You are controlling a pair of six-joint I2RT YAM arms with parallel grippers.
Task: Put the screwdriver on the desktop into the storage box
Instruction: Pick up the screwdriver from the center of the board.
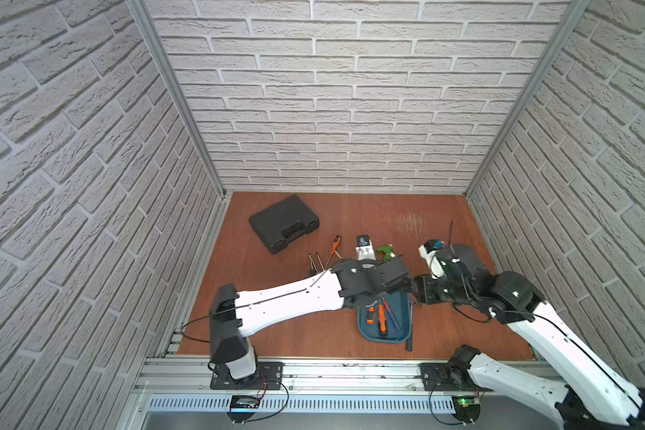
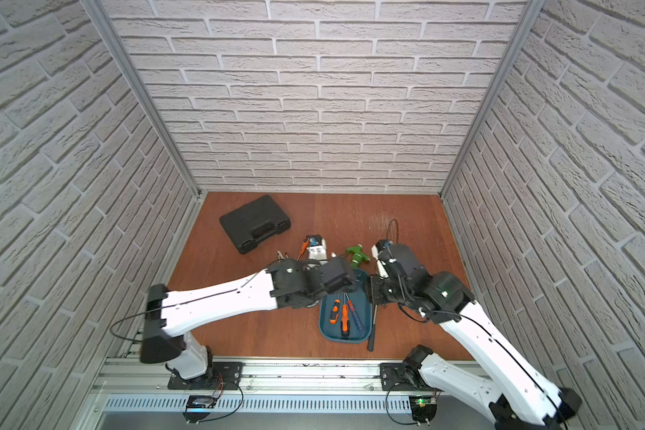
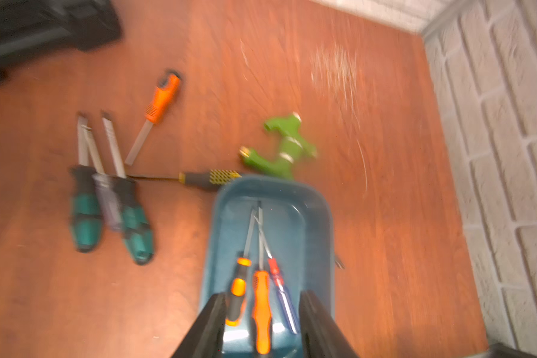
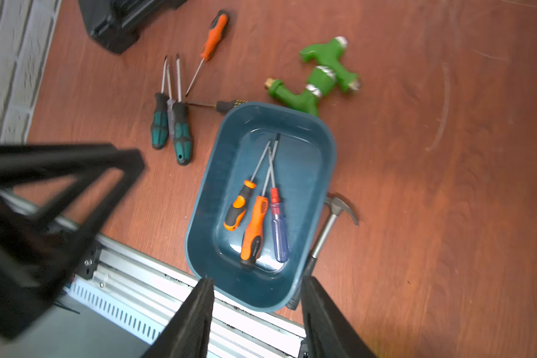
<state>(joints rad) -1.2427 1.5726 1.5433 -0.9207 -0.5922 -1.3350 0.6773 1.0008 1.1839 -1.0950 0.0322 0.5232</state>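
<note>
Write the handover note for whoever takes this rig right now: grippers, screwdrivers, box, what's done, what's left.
Left gripper: open, empty, above the storage box.
Right gripper: open, empty.
Done: three screwdrivers lie in the box: the orange-black one, the long orange one and the blue one.
Left: five on the desktop. There are two green-handled ones with a grey one between them, a slim orange one, and a black-yellow one by the box's far end.
</note>
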